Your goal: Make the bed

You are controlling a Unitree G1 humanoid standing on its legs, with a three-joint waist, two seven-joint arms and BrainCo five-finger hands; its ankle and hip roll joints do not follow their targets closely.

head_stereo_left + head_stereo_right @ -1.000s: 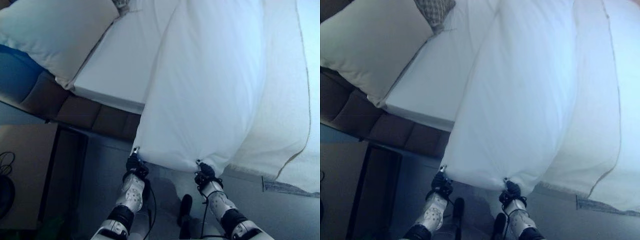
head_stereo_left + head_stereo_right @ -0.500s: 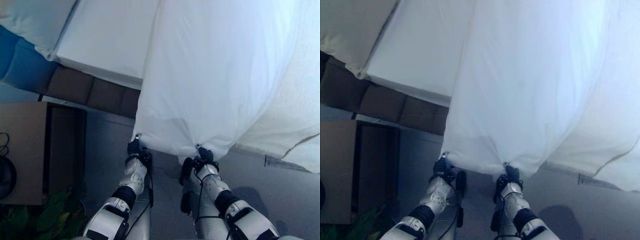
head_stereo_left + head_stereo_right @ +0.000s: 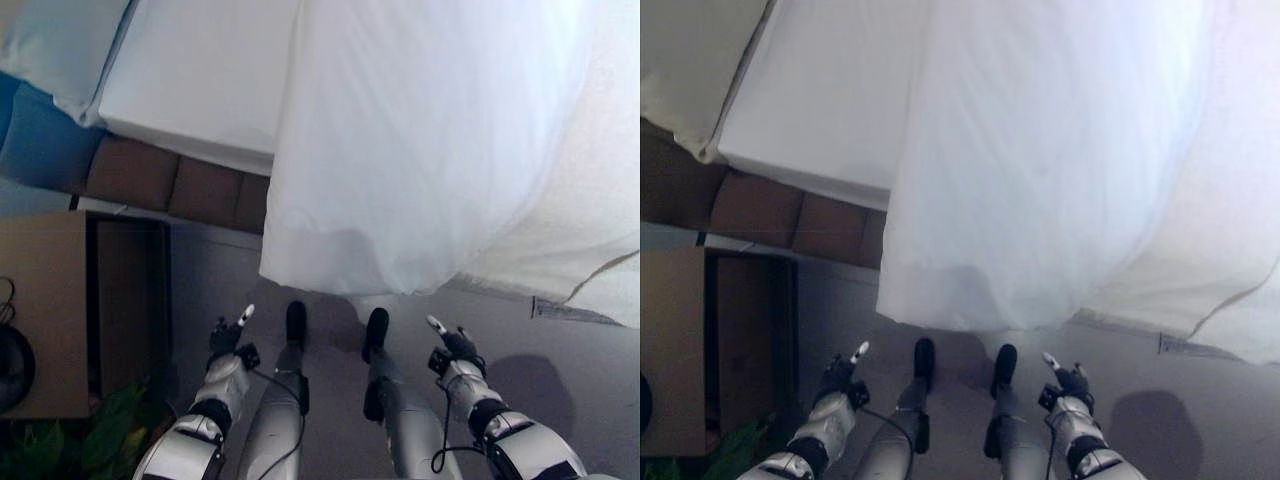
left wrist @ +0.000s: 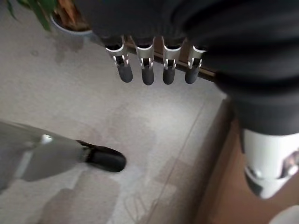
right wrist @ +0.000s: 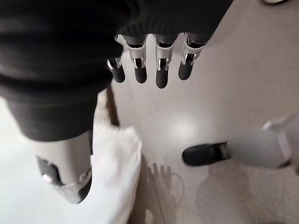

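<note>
The white duvet (image 3: 420, 150) hangs over the side of the bed, its lower edge loose just above the floor. Left of it lies bare white sheet on the mattress (image 3: 200, 80), with a pillow (image 3: 45, 45) at the far left corner. My left hand (image 3: 228, 340) is low over the floor, below and left of the duvet's edge, open and empty. My right hand (image 3: 452, 350) is below the duvet's right part, likewise open and holding nothing. In the wrist views the left fingers (image 4: 147, 73) and right fingers (image 5: 159, 74) point straight over grey floor.
A brown padded bed frame (image 3: 170, 185) runs under the mattress. A wooden nightstand (image 3: 60, 300) stands at the left with a potted plant (image 3: 90, 440) before it. A cream bedspread (image 3: 600, 200) with a seam drapes at the right. Grey floor (image 3: 560, 350) lies beneath.
Both hands have let go of the duvet's lower edge, opened and dropped away toward the floor. The duvet now hangs free. The camera has shifted slightly.
</note>
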